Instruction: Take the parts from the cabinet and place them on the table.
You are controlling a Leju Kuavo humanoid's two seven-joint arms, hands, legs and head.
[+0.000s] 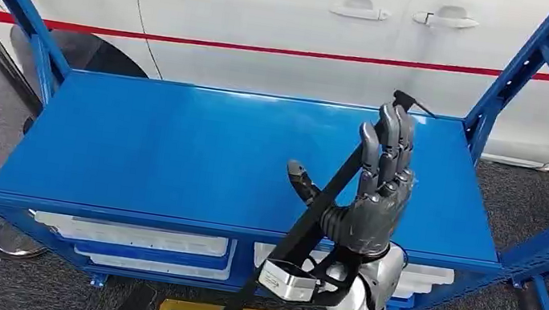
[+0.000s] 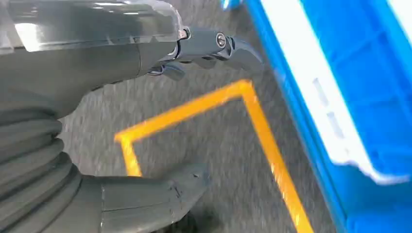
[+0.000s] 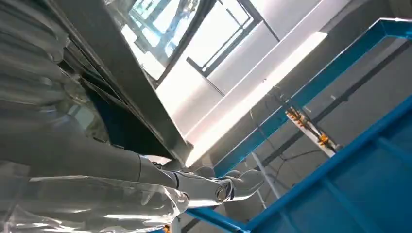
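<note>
**One long black part upright over the blue surface**

One part is all I can find: a long black strip [image 1: 331, 191] running from below the frame's lower edge up across the right robot hand [image 1: 375, 193] to a bent tip near the blue surface's [image 1: 175, 149] back edge. Its lower end is cut off from me.

Going left to right: my left wrist feed is blurred, showing the left robot hand [image 2: 145, 121] with fingers apart and holding nothing, above grey carpet [image 2: 209, 141] with a yellow floor line [image 2: 262, 136], beside a blue frame. In the head view the blue surface sits inside a blue rack [image 1: 546, 72], white bins [image 1: 130, 234] below it. The right robot hand stands with fingers extended upward, thumb on the strip's other side, not gripping it. Behind the rack is a white car [image 1: 274, 17] with a red stripe.
</note>
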